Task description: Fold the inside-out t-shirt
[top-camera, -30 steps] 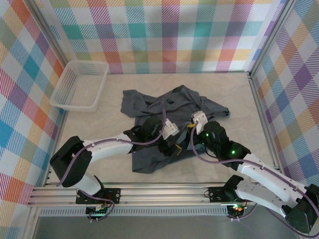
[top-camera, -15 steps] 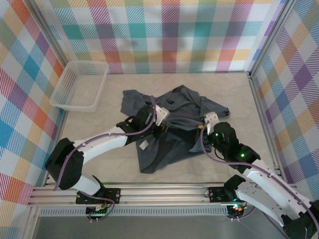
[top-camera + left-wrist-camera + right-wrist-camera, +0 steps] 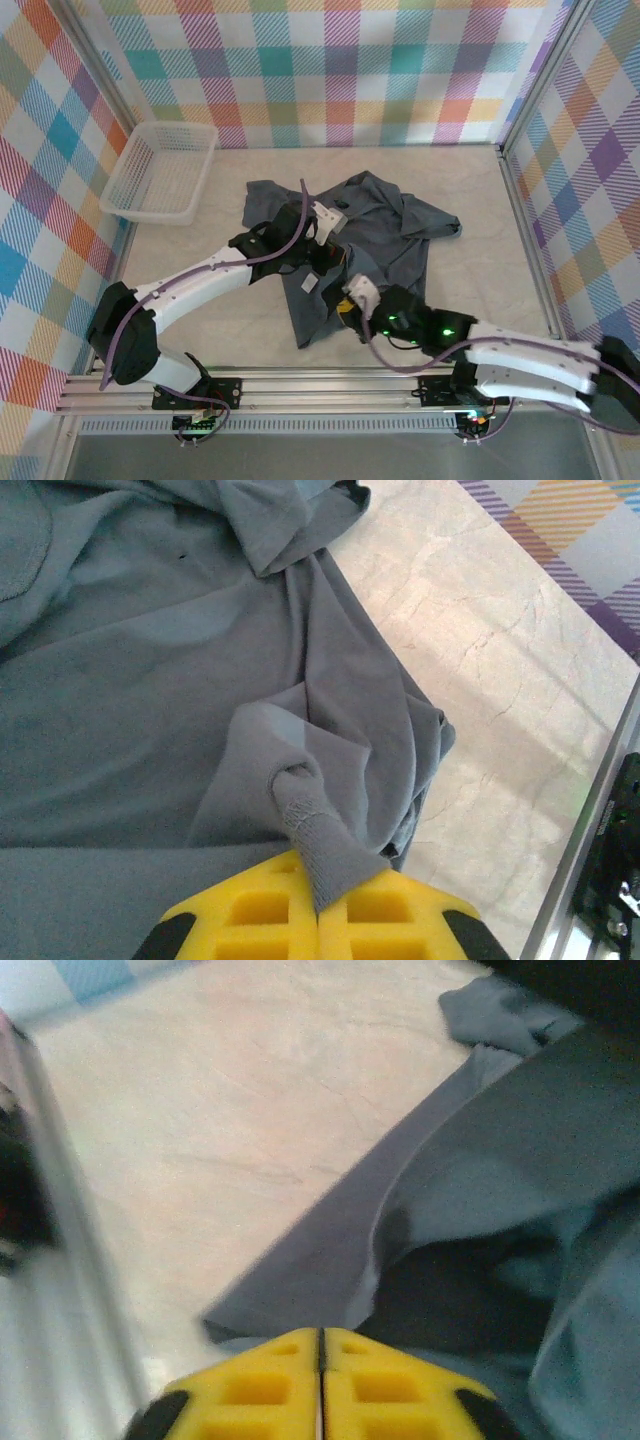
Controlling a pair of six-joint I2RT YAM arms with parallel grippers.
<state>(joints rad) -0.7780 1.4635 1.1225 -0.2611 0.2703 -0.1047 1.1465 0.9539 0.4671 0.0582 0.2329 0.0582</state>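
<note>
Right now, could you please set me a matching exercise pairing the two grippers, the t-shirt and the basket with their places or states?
1. left gripper
2. right gripper
3. t-shirt
4. basket

A. at the far left corner of the table
B. shut on a fold of cloth
C. lying crumpled at mid-table
D. shut at the cloth's near edge, nothing seen pinched

Pairs: 1-B, 2-D, 3-C, 4-A.
</note>
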